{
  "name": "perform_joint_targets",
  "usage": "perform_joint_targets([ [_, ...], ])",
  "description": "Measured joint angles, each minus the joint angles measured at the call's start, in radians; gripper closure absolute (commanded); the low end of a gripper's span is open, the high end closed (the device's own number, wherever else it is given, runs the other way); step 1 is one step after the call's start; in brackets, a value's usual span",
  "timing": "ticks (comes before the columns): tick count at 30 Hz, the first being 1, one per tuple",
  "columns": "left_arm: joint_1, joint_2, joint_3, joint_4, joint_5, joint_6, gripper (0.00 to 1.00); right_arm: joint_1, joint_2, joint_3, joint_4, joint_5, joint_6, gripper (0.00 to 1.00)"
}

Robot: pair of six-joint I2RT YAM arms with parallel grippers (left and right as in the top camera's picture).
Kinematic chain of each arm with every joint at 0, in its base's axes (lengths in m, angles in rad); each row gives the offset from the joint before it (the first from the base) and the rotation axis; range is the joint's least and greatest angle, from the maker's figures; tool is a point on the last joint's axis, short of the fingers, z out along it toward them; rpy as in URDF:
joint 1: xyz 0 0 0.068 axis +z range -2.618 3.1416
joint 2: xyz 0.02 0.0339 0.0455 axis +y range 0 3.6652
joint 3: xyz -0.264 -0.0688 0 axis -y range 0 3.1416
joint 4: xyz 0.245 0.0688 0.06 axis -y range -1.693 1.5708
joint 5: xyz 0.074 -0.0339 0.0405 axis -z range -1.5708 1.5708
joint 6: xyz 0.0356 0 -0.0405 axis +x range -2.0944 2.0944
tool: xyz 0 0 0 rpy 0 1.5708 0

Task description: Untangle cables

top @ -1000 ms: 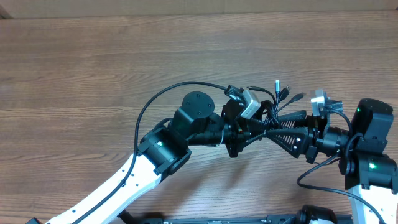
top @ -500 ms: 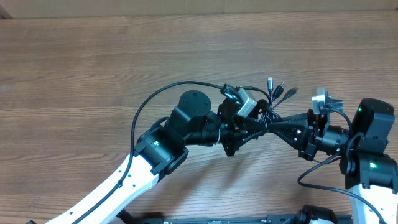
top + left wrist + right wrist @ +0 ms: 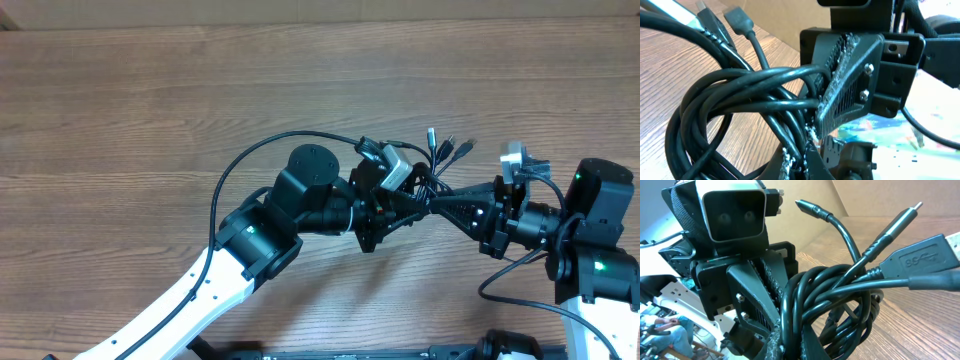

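Just changed: a second ago the right end effector (image 3: pixel 440 205) had its jaws apart around the cords. Now it is clenched on them, and the bundle has drifted a little to the left.
Left end effector (image 3: pixel 403 207): clenched on the same bundle from the left side, as it was a second ago.
What that means: both sides now have a hold, so I judge a pull apart can begin. No cord has come free yet.
Where the cables (image 3: pixel 428 185) are: right of the bench's middle and towards its near edge. They are pinched between the two tips and seem to be held up off the bench (image 3: pixel 150 120).
Left wrist view: the cables (image 3: pixel 740 100) loop thickly in front, with the right end effector (image 3: pixel 850 85) biting into them.
Right wrist view: the cables (image 3: pixel 840 295) are wound in a tight ring against the left end effector (image 3: pixel 757 310).
Count, arms: two, each with one end effector.
Count, bundles: one, with nothing lying loose on the bench.
Count, plug ends (image 3: pixel 920 255): three stick out clearly in the right wrist view, one broad and two slim. From above, the plug ends (image 3: pixel 450 146) fan out on the far side of the bundle, where I make out three and possibly a fourth.
Count, cords: I cannot tell, as they are wound together too closely.
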Motion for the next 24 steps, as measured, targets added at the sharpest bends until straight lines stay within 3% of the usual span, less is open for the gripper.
perform_joint_targets([
  [14, 0.016, 0.000, 0.006, -0.040, 0.071, 0.164, 0.96, -0.014, -0.013, 0.000, -0.005, 0.019, 0.101, 0.96],
  [24, 0.057, -0.043, -0.003, -0.130, 0.212, 0.317, 0.96, -0.020, -0.026, 0.002, 0.003, 0.122, 0.231, 0.96],
])
